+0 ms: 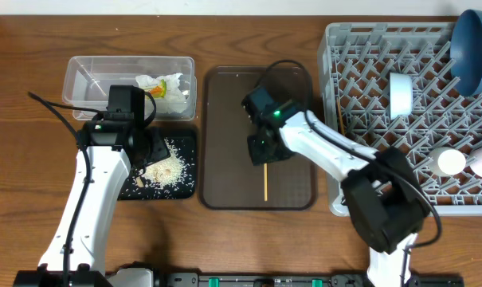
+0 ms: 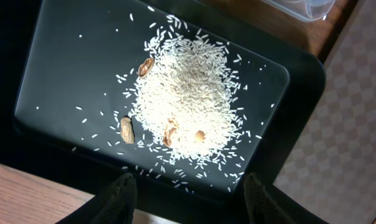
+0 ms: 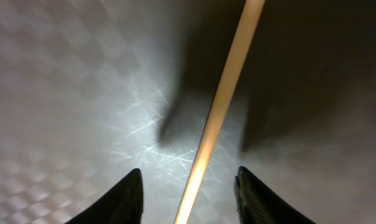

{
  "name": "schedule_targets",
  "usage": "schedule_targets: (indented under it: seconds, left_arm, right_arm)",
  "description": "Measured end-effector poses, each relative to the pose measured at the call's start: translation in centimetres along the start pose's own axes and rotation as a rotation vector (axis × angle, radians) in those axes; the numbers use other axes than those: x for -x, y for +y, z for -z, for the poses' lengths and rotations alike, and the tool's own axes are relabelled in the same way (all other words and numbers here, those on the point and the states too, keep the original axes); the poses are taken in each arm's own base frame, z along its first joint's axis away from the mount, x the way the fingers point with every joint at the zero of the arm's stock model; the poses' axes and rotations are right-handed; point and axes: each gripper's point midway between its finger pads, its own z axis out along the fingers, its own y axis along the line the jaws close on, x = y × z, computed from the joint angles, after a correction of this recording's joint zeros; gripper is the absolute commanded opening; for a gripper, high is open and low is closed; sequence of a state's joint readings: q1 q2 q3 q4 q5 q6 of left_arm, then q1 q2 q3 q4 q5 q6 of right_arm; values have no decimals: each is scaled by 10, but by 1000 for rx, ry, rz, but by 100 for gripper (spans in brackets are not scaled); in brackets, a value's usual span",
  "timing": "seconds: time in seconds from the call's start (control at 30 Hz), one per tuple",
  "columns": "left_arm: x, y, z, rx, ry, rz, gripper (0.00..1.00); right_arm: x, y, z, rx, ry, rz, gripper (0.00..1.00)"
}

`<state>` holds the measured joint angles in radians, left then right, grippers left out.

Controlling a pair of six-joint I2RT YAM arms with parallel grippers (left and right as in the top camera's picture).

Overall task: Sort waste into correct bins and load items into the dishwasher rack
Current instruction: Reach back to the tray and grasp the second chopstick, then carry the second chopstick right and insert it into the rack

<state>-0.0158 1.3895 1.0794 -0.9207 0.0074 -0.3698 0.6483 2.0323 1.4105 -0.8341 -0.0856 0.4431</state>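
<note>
My right claw [image 3: 188,174] is spread astride the thin wooden chopstick [image 3: 224,102] on the brown rectangular tray [image 3: 63,93]; my left claw [image 2: 188,180] is spread above white rice [image 2: 188,93] in the shallow black tray [image 2: 63,68].

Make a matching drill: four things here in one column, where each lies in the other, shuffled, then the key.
1 rice
2 napkin
3 chopstick at the right gripper
4 plate

A brown tray
B rack
C black tray
D clear tub

Pairs: 1-C, 2-D, 3-A, 4-B
</note>
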Motion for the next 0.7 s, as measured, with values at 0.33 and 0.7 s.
schedule_targets:
  seconds: [0.33, 0.7]
  left_arm:
    - [0, 0, 0, 0, 0, 0, 59]
    - [0, 0, 0, 0, 0, 0, 59]
  right_arm:
    - [-10, -7, -11, -105, 18, -71, 4]
    - [-13, -37, 9, -131, 55, -106, 1]
